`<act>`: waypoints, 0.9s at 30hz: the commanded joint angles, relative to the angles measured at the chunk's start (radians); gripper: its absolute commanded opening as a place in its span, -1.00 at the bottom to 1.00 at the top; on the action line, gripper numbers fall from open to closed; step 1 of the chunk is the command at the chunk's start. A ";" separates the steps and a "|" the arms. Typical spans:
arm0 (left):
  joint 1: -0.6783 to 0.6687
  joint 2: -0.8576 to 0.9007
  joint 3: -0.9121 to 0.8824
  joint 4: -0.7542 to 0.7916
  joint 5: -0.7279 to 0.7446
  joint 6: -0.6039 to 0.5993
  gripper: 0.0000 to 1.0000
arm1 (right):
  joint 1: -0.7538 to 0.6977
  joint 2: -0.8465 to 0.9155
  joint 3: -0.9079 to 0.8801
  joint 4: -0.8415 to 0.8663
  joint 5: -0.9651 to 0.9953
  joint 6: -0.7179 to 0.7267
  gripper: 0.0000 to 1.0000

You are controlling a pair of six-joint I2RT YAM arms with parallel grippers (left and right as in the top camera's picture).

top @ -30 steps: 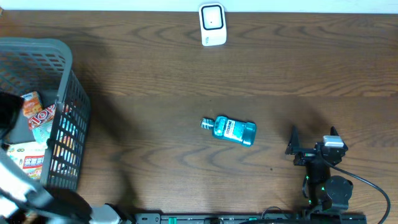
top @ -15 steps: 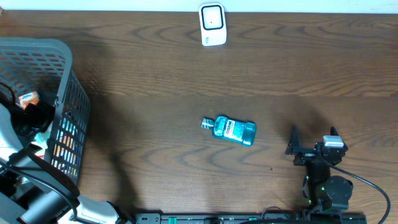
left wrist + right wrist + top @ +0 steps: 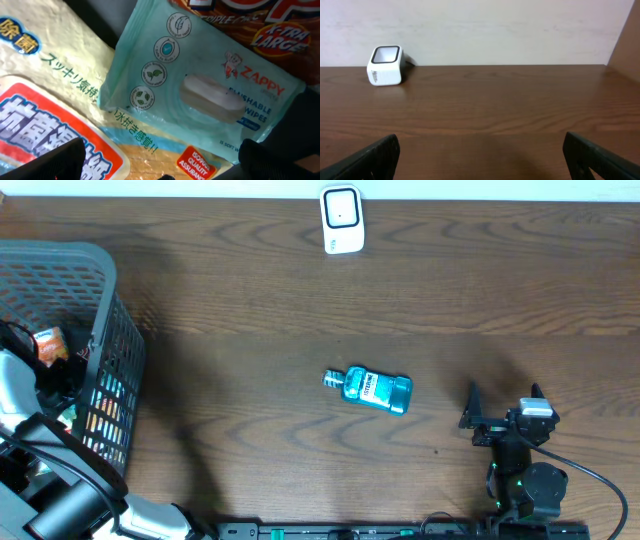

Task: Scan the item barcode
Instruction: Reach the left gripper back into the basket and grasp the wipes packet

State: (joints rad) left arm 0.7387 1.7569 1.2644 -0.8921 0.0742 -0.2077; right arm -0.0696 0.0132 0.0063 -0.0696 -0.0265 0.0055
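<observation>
Since the left end effector (image 3: 162,159) was moved further into the basket (image 3: 105,310), its jaws are spread, the wipes pack (image 3: 200,85) being seen just beneath.

Dark wood-grain table (image 3: 250,300); plain pale wall (image 3: 495,25) behind.

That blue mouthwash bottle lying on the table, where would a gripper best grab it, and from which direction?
Probably around its middle, coming straight down from above. The mouthwash bottle lies flat on the table, cap pointing left, so both long sides are free to pinch across. The narrow cap end seems likelier to slip.
</observation>
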 commanded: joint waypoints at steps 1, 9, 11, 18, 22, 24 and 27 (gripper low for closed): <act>-0.008 0.007 -0.015 0.019 -0.015 0.055 0.96 | 0.004 -0.001 -0.001 -0.003 -0.002 -0.014 0.98; -0.049 0.037 -0.016 0.073 -0.016 0.137 0.96 | 0.004 -0.001 -0.001 -0.003 -0.002 -0.014 0.99; -0.054 0.052 -0.018 0.091 -0.016 0.153 0.96 | 0.004 -0.001 -0.001 -0.003 -0.002 -0.014 0.99; -0.056 0.103 -0.018 0.120 -0.126 0.179 0.96 | 0.004 -0.001 -0.001 -0.003 -0.002 -0.014 0.99; -0.057 0.125 -0.018 0.146 -0.127 0.213 0.96 | 0.004 -0.001 -0.001 -0.003 -0.002 -0.014 0.99; -0.057 0.132 -0.018 0.158 -0.128 0.232 0.96 | 0.004 -0.001 -0.001 -0.003 -0.002 -0.014 0.99; -0.057 0.137 -0.018 0.169 -0.127 0.234 0.96 | 0.004 -0.001 -0.001 -0.003 -0.002 -0.014 0.99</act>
State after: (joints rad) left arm 0.6823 1.8454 1.2530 -0.7345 0.0071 -0.0048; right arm -0.0696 0.0132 0.0063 -0.0692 -0.0265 0.0055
